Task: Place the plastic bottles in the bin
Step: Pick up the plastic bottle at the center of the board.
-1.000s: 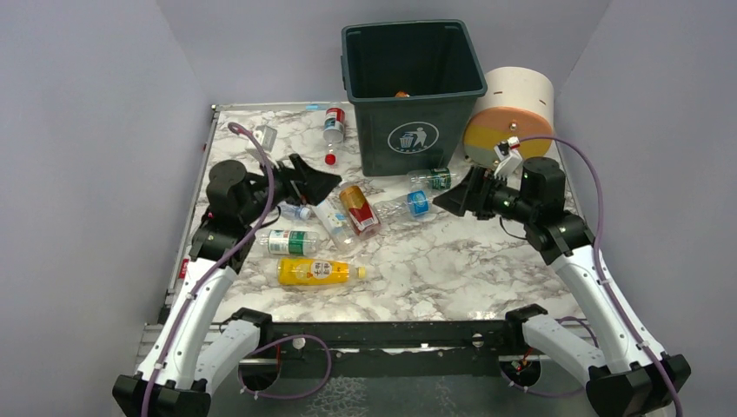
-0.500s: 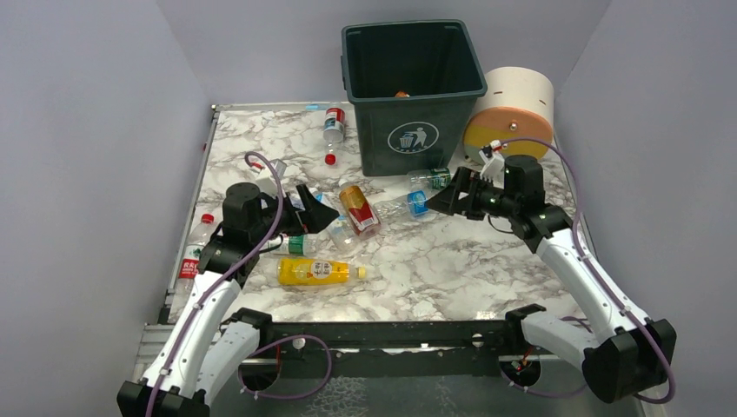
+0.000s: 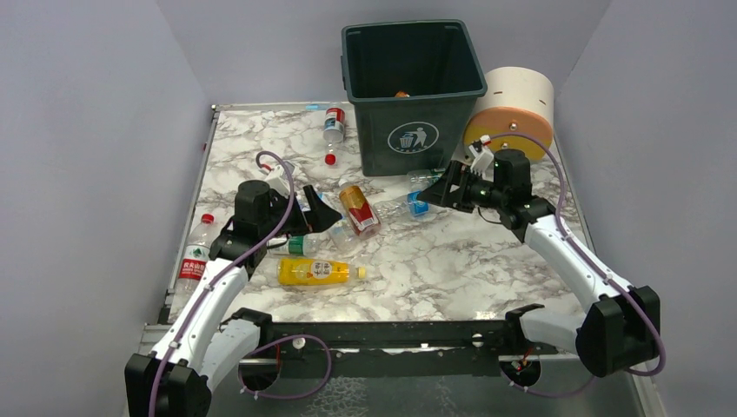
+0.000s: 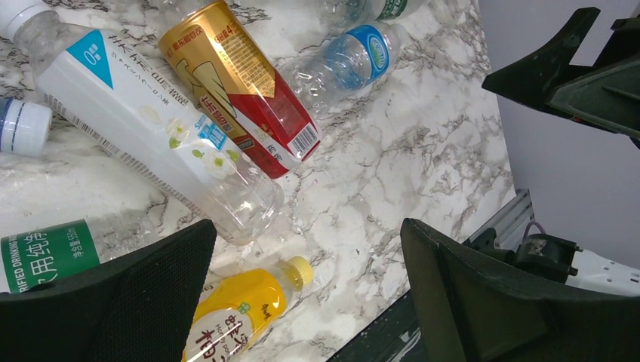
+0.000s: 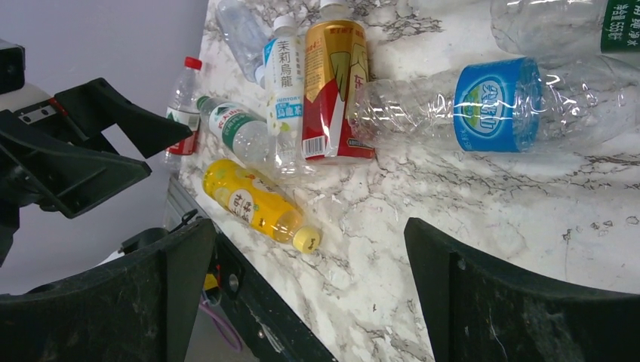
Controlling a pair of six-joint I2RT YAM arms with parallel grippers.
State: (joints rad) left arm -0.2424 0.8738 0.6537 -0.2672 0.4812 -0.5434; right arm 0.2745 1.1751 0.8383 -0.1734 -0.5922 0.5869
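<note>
The dark green bin point(image 3: 414, 139) stands at the back of the table. Plastic bottles and a can lie in a loose cluster in front of it: a red-and-gold can point(image 3: 358, 208) point(image 4: 241, 83), a clear blue-labelled bottle point(image 3: 408, 204) point(image 5: 498, 102), a white-labelled one point(image 4: 143, 128), a green-labelled one point(image 3: 295, 243) and a yellow-orange one point(image 3: 315, 271) point(image 4: 234, 317). My left gripper point(image 3: 323, 214) point(image 4: 308, 226) hangs open over the cluster's left side, holding nothing. My right gripper point(image 3: 434, 193) point(image 5: 309, 226) is open and empty just right of the blue-labelled bottle.
A cream-and-orange cylinder point(image 3: 513, 109) stands right of the bin. More bottles lie apart: a red-labelled one point(image 3: 334, 124) left of the bin, another point(image 3: 193, 256) at the table's left edge, a green-labelled one point(image 3: 434, 180) at the bin's foot. A red cap point(image 3: 330, 159) is on the bottle left of the bin.
My left gripper has come nearer and lower over the bottle cluster. My right gripper has moved left toward the blue-labelled bottle and its jaws have widened.
</note>
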